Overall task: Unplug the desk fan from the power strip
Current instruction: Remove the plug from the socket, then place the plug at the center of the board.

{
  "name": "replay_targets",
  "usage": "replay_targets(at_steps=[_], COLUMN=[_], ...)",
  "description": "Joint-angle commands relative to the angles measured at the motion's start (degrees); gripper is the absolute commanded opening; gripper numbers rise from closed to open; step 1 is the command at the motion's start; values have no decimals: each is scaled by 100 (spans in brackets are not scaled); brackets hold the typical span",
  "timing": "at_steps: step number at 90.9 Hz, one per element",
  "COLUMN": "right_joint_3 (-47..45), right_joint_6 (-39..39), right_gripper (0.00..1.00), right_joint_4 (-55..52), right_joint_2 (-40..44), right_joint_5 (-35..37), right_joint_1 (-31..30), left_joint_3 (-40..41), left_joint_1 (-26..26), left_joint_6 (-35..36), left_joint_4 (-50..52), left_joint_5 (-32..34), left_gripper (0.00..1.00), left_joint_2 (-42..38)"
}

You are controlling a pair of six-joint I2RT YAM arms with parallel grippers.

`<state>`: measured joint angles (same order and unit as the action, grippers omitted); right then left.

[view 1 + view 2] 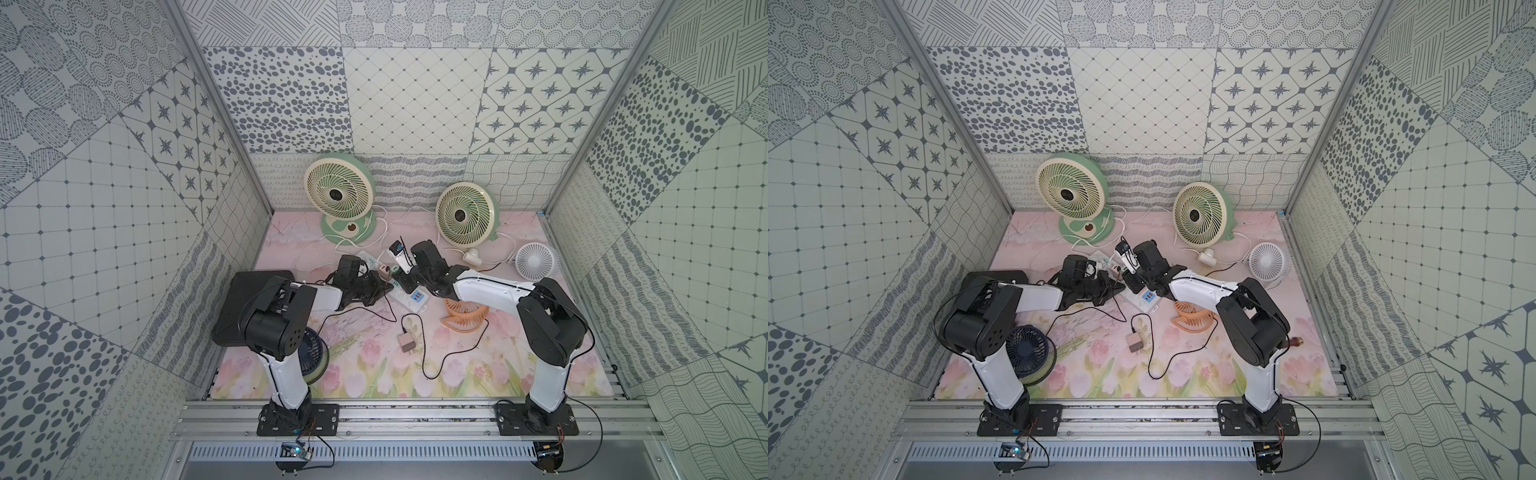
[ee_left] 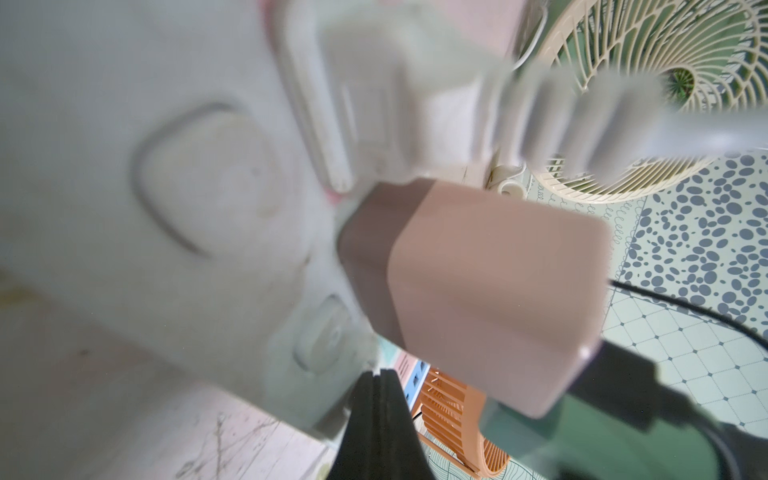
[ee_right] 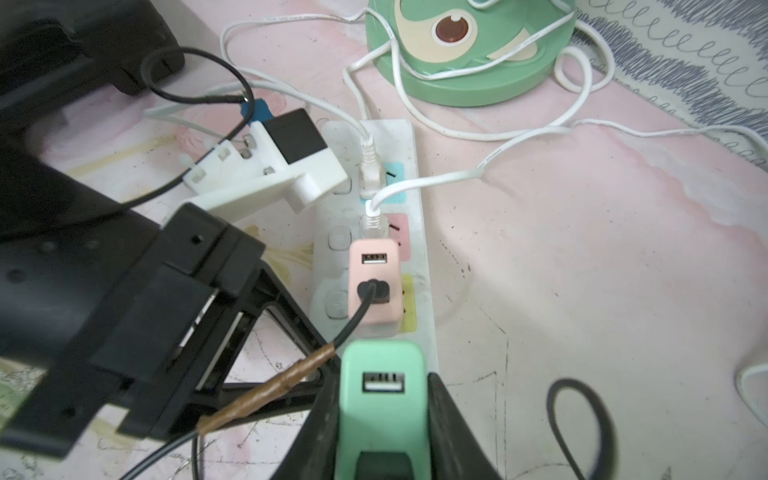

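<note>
The white power strip (image 1: pixel 417 300) (image 1: pixel 1145 302) (image 3: pixel 417 249) lies slantwise mid-table, its pastel sockets facing up. My right gripper (image 3: pixel 382 386) (image 1: pixel 402 286) is shut on a mint-green USB adapter (image 3: pixel 382 399) that is at the strip's middle. Beside it a pink adapter (image 3: pixel 375 282) (image 2: pixel 498 291) with a black lead sits in the yellow socket. My left gripper (image 2: pixel 376 376) (image 1: pixel 388 291) is shut and empty, its tip against the strip's side by the pink adapter. Several desk fans stand around; I cannot tell which one the green adapter feeds.
Two green fans (image 1: pixel 338 193) (image 1: pixel 465 214) stand at the back, with white plugs (image 3: pixel 370 174) in the blue and pink sockets. A white fan (image 1: pixel 536 259), an orange fan (image 1: pixel 465 316), a dark blue fan (image 1: pixel 309 349), a black box (image 1: pixel 249 303) and a loose pink adapter (image 1: pixel 405 343) lie around.
</note>
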<state>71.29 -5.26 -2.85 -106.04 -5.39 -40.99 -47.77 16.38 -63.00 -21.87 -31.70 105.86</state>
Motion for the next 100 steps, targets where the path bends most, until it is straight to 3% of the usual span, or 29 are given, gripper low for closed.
replay_targets(at_steps=[1,21,46,100], right_joint_3=[-52,18,119,412], right_joint_6=[391,982,1611,1499], right_gripper=[16,17,19,30], right_joint_4=[214,53,-268,-697], right_joint_2=[487,674,323,-730], right_joint_5=[-153,-340,-952,-1429], right_joint_1=[281,942,1822,1913], left_joint_3=[39,40,74,-164], left_joint_1=[-16,-21,-82,-139], left_joint_6=[101,175,291,463], left_joint_4=[490,584,718,999], left_joint_5=[255,269,273,278], left_gripper=[0,0,0,0], left_joint_2=[35,-106,-306,-445])
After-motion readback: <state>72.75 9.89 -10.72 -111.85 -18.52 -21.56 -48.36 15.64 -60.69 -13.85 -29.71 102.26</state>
